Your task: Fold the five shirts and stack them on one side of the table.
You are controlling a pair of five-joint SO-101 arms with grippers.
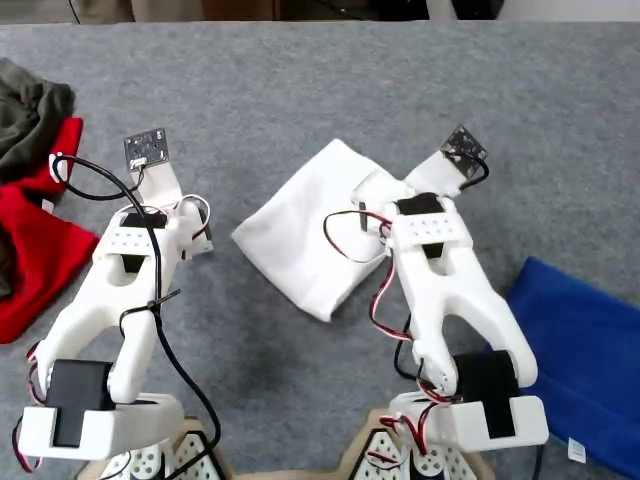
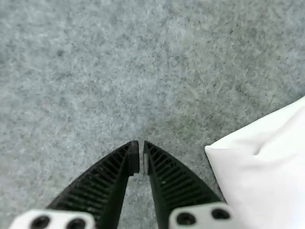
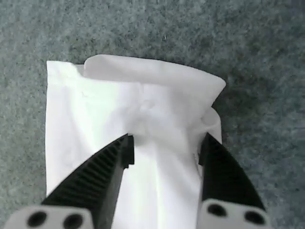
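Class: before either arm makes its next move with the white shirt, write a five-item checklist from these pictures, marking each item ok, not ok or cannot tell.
1. Right gripper open, above the white shirt: ok.
2. Left gripper shut, empty, over bare table beside that shirt: ok.
3. White shirt folded into a compact rectangle: ok.
4. All shirts stacked on one side: not ok; the red shirt and dark green shirt lie at one edge, the blue shirt at the other, the white one in the middle.
5. Five shirts accounted for: cannot tell; four are distinguishable.
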